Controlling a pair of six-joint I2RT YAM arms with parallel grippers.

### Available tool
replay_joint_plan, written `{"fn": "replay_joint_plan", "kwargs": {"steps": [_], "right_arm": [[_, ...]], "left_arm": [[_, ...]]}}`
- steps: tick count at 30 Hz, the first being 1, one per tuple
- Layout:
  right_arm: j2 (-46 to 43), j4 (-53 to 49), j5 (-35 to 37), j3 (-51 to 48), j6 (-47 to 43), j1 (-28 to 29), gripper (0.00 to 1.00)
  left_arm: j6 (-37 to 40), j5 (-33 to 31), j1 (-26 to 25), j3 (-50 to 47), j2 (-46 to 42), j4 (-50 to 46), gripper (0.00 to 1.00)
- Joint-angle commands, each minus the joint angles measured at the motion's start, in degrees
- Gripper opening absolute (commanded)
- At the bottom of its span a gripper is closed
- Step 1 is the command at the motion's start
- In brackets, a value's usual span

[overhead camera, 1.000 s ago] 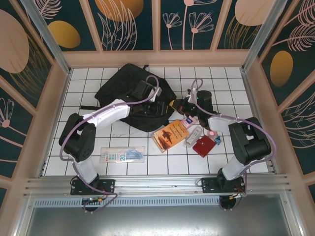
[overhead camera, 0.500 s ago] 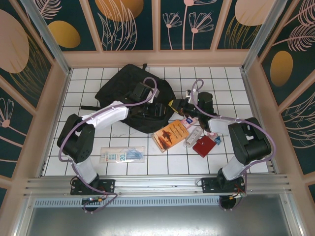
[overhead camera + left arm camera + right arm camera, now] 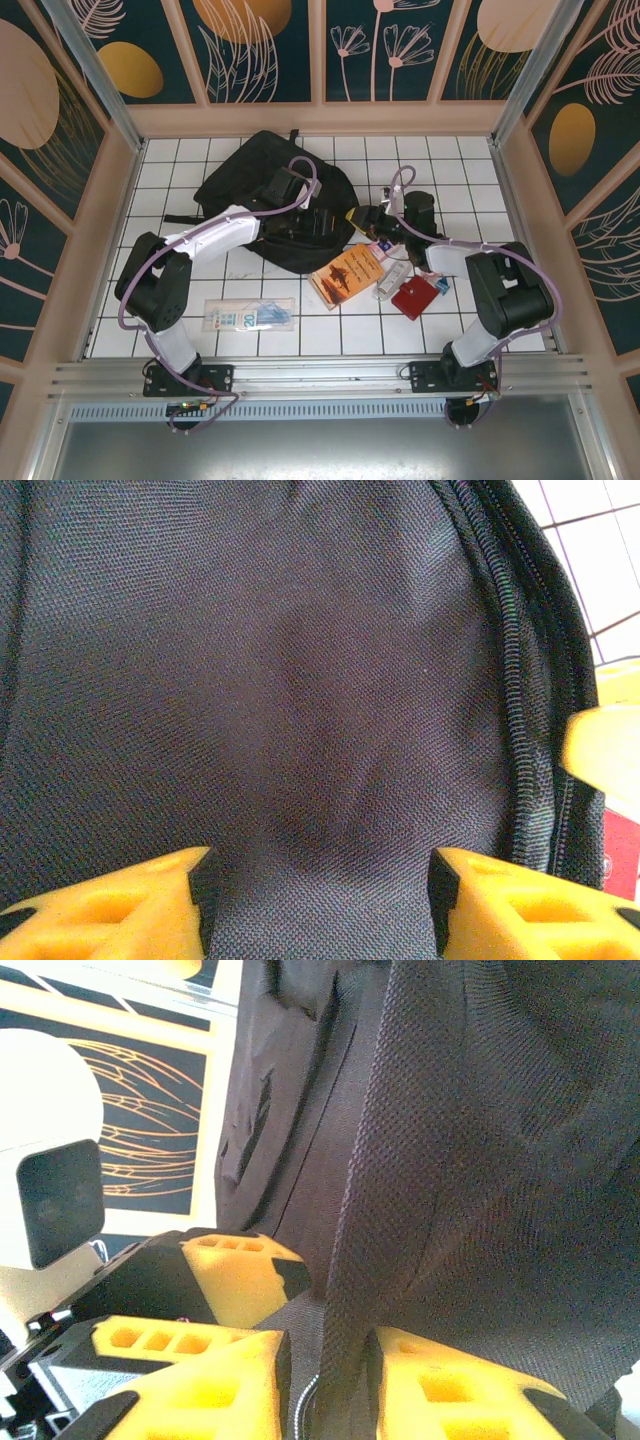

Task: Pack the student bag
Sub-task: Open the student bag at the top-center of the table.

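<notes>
Your right gripper (image 3: 325, 1385) was part open at a fold of the bag (image 3: 245, 175) (strap or flap, I couldn't tell) at its right edge. Your left gripper (image 3: 320, 885), jaws apart, rested on the panel just left. The bag lay far-centre, the book (image 3: 347, 272) crowding its near side and open table (image 3: 460, 165) to its right.

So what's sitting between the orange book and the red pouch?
A slim pale item lies between the book and the red pouch, seen in the top view.
</notes>
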Motion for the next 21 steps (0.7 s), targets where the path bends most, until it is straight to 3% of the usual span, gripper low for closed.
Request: {"fn": "replay_joint_plan", "kwargs": {"steps": [1,6,12,15,21], "right_arm": [[-2.5,4.9,-1.8,-0.9,-0.8,-0.3,0.32],[-2.0,4.3,-1.9,-1.0,-1.5,-0.4,0.26],[0.6,5.2,-1.8,-1.8,-1.2,-0.5,0.12],[1.4,4.6,-1.4,-1.9,-1.8,-0.6,0.0],[2.1,4.5,-1.3,-2.5,-2.1,-0.6,0.0]], "left_arm": [[0.0,-0.7,0.2,0.2,-0.7,-0.4,0.59],[-0.1,-0.6,0.2,0.7,-0.4,-0.4,0.59],[-0.4,-0.6,0.2,1.1,-0.6,-0.6,0.59],[-0.5,-0.8,0.2,1.4,-0.7,-0.6,0.59],[-1.7,1.5,0.3,3.5,1.9,-0.1,0.63]]}}
